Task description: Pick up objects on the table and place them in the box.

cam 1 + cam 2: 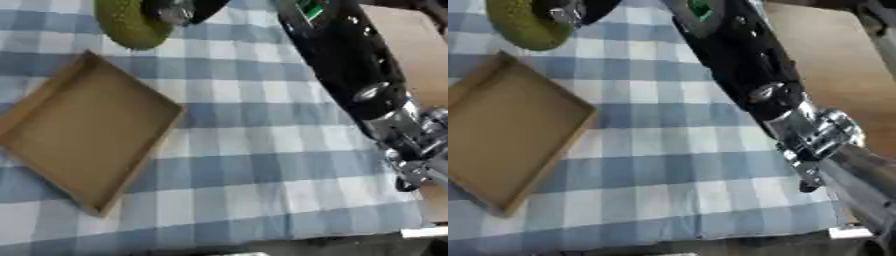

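Note:
A rough green rounded object (129,25) shows at the top edge, above the far corner of the box. My right hand (179,10) is against its right side, black fingers curled on it, though most of the hand is cut off by the top of the view. The right forearm (350,65) runs from the lower right up to the top centre, across the cloth. A shallow, open brown cardboard box (87,125) lies askew on the left of the table, with nothing in it. My left hand does not show.
A blue and white checked cloth (254,165) covers the table. The table's right edge runs beside my arm, with brown floor (424,45) beyond it. A small white thing (424,232) lies past the lower right corner.

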Controlling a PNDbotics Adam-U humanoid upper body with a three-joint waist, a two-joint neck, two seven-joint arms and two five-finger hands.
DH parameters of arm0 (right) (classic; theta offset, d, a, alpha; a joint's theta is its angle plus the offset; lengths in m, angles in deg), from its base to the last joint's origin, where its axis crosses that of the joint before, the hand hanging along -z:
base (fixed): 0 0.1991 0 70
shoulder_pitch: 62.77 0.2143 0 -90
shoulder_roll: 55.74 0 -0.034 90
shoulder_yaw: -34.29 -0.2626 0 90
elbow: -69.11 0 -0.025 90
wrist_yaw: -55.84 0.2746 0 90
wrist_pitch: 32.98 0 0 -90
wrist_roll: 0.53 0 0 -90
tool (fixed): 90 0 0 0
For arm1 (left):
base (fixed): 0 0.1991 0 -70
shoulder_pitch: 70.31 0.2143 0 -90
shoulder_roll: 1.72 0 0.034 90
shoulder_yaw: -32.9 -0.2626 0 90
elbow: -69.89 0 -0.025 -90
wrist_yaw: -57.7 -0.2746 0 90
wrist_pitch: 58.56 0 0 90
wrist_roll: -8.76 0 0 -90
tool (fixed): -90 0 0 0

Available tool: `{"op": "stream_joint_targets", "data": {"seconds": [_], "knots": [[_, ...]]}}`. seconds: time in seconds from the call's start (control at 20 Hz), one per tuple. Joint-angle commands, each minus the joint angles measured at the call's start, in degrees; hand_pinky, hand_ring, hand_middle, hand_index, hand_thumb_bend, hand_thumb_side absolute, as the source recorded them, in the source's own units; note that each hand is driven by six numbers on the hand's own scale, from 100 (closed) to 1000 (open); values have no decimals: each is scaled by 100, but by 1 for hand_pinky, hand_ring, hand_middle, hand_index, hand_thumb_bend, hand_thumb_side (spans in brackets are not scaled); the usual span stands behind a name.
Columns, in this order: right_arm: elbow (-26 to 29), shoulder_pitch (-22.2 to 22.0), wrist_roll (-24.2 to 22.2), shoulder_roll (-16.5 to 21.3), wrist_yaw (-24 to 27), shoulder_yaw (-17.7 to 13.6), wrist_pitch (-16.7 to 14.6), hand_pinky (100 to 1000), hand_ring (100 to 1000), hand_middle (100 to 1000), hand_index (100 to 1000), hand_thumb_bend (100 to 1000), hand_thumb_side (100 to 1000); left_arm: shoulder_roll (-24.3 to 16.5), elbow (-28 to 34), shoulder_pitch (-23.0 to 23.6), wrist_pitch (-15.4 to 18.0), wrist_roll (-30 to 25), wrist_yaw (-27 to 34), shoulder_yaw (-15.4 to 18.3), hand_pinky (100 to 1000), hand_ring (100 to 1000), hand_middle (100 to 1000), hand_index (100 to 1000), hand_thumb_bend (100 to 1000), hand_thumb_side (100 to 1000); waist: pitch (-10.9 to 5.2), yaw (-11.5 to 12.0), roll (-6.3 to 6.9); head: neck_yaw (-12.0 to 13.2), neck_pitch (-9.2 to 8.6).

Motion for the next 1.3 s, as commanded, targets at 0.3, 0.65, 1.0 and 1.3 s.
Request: {"op": "stream_joint_targets", "data": {"seconds": [0.3, 0.65, 1.0, 1.3], "knots": [[-551, 9, 366, -393, -1117, 8, 38, 817, 784, 488, 535, 100, 203, -122, 83, -178, 83, -88, 65, -63, 722, 714, 696, 700, 534, 391, -75, 68, 48, 48, 12], [-1140, -63, 420, -653, -1745, 258, -307, 816, 784, 494, 541, 100, 214, -117, 83, -249, 94, -185, 116, -116, 723, 714, 695, 700, 532, 392, -56, 117, 7, 2, -41], [-1392, -145, 265, -749, -1934, 434, -599, 816, 786, 501, 555, 100, 224, -110, 83, -267, 87, -302, 153, -147, 722, 715, 696, 700, 529, 396, -45, 129, -4, -1, -71], [-1513, -191, 151, -813, -2056, 593, -761, 815, 786, 506, 560, 100, 233, -106, 83, -272, 72, -403, 171, -174, 723, 716, 698, 700, 525, 400, -41, 137, -12, -5, -80]]}}
